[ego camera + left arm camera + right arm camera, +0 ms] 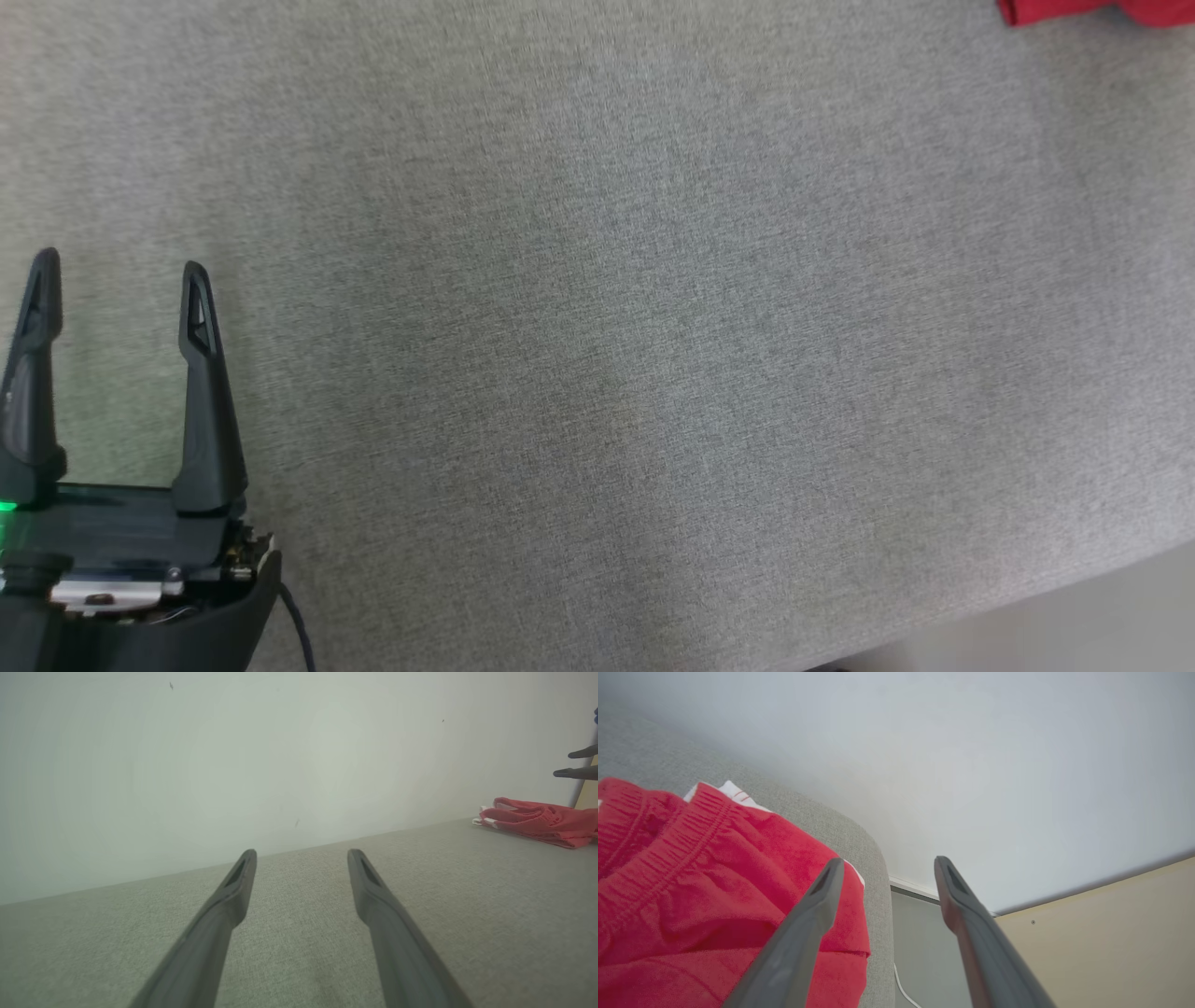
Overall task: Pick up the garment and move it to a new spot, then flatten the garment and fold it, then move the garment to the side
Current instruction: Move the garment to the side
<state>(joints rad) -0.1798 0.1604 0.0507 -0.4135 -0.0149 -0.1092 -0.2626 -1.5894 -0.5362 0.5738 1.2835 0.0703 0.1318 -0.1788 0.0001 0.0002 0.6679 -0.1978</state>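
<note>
On the grey fabric surface (597,373), the crumpled red cloth garment (691,872) lies just beside the right gripper (887,863), well apart from the left gripper (121,266), both with jaws parted.

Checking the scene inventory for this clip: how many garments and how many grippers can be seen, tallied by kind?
Red shorts: 1
Grippers: 2 (left gripper, right gripper, both open)
Total: 3

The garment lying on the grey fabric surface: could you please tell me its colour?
Red fabric garment, white trim; best in right wrist view.
</note>
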